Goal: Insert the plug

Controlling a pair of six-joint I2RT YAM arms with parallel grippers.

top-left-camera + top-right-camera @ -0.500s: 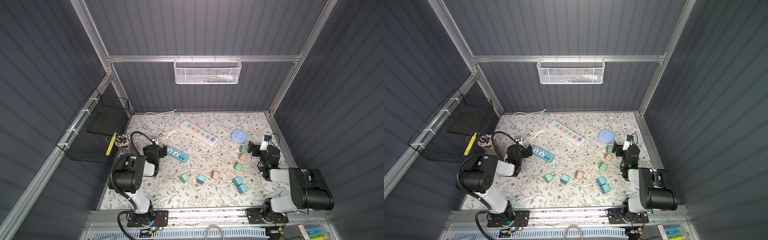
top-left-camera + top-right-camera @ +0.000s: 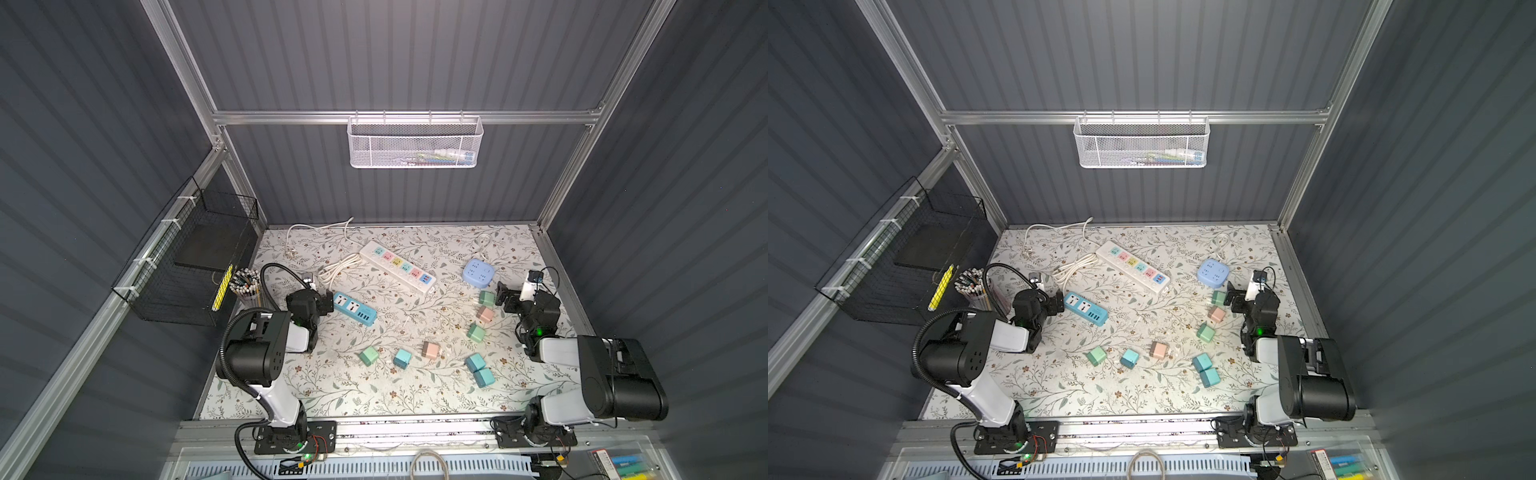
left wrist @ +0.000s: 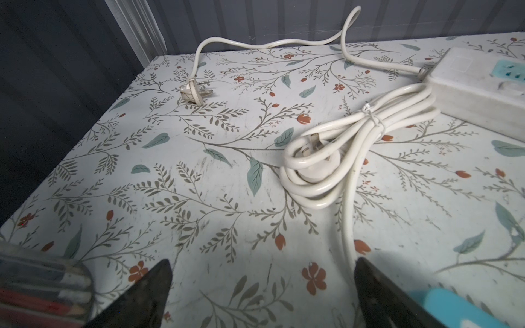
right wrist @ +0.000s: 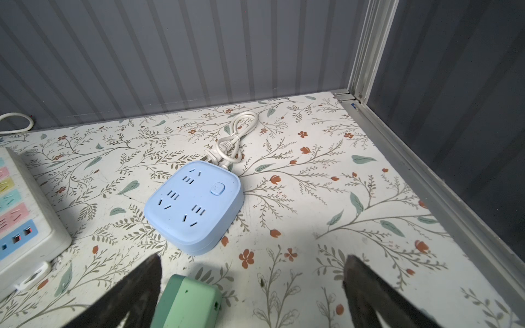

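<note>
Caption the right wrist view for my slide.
Open right pincer with a green plug by one finger, blue socket block ahead on the floral tabletop, white power strip beside it.

**Hidden, cropped, blurred**

Left wrist view: you get the teal power strip (image 3: pixel 460 309) only as a blurred corner at the frame edge. The pencil cup (image 3: pixel 42 289) is blurred and cropped too. The white power strip (image 3: pixel 480 85) runs off the edge. Right wrist view: the green plug (image 4: pixel 187 304) is cut by the edge, prongs unseen. In a top view, the wire basket (image 2: pixel 415 145) contents are too small for you to tell.
</note>
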